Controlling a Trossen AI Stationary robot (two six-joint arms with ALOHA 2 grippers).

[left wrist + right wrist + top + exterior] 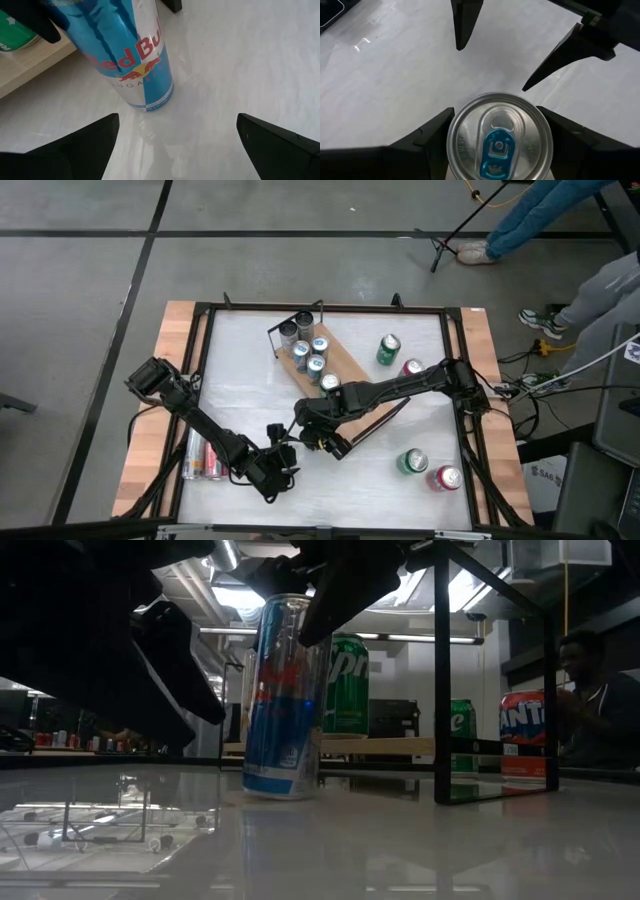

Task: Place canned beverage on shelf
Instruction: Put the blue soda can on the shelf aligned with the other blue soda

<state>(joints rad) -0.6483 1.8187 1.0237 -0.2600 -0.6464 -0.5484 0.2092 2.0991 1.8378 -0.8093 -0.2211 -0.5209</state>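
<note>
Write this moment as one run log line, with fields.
right gripper: closed on Red Bull can, upright on table | left gripper: open, facing can | shelf: six cans

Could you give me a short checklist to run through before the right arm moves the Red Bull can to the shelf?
1. Right gripper grips the Red Bull can on both sides near its top: ok.
2. Can upright, base on the white table: ok.
3. Left gripper open and clear of the can: ok.
4. Free space on the shelf past the row of cans: ok; the near end of the board looks bare.
5. Path clear of the loose green can beside the shelf: ok.
6. Grip firm enough to lift: cannot tell.
</note>
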